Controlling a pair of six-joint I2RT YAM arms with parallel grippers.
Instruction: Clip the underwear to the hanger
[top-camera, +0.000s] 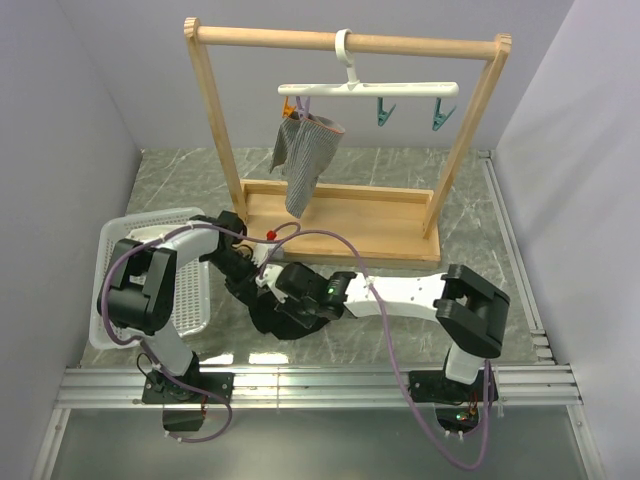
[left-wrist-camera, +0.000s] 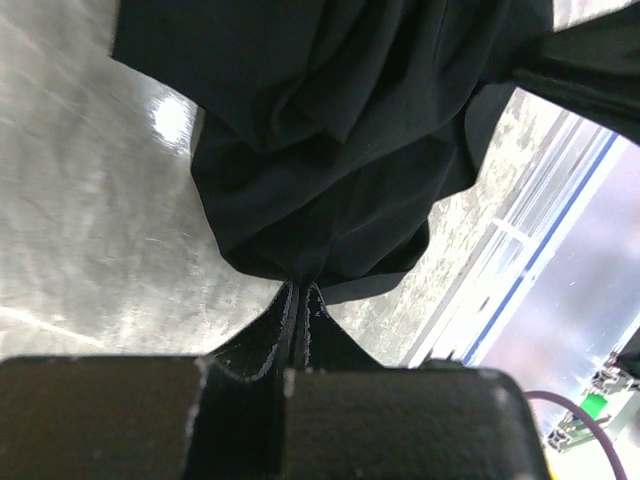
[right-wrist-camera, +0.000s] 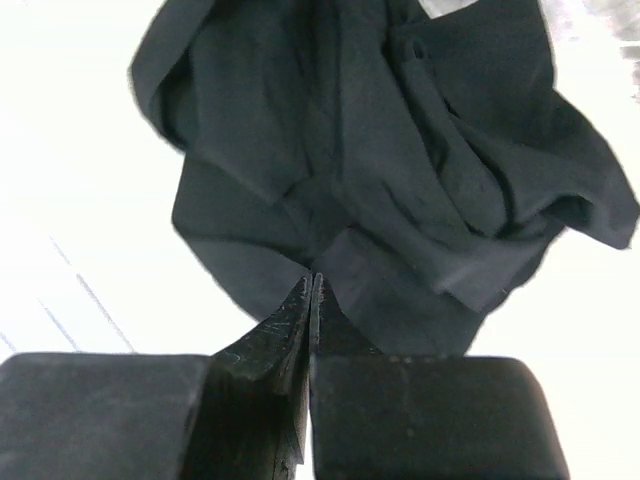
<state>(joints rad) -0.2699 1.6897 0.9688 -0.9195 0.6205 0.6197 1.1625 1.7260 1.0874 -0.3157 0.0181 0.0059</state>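
The black underwear (top-camera: 275, 322) hangs in a crumpled bunch low over the table, between my two arms. My left gripper (left-wrist-camera: 301, 290) is shut on its lower edge, with the underwear (left-wrist-camera: 330, 130) spreading out beyond the fingertips. My right gripper (right-wrist-camera: 311, 282) is shut on another fold of the underwear (right-wrist-camera: 380, 160). From above, the left gripper (top-camera: 252, 278) and right gripper (top-camera: 278, 290) sit close together in front of the rack. The white hanger (top-camera: 368, 88) hangs by its hook from the rack's top bar. It carries two free teal clips (top-camera: 385, 113) (top-camera: 441, 118).
A grey striped garment (top-camera: 305, 150) hangs from the orange clip (top-camera: 290, 108) at the hanger's left end. The wooden frame rack (top-camera: 340, 220) stands behind the grippers. A white mesh basket (top-camera: 195, 300) lies at the left under my left arm. A metal rail (top-camera: 320, 385) runs along the near edge.
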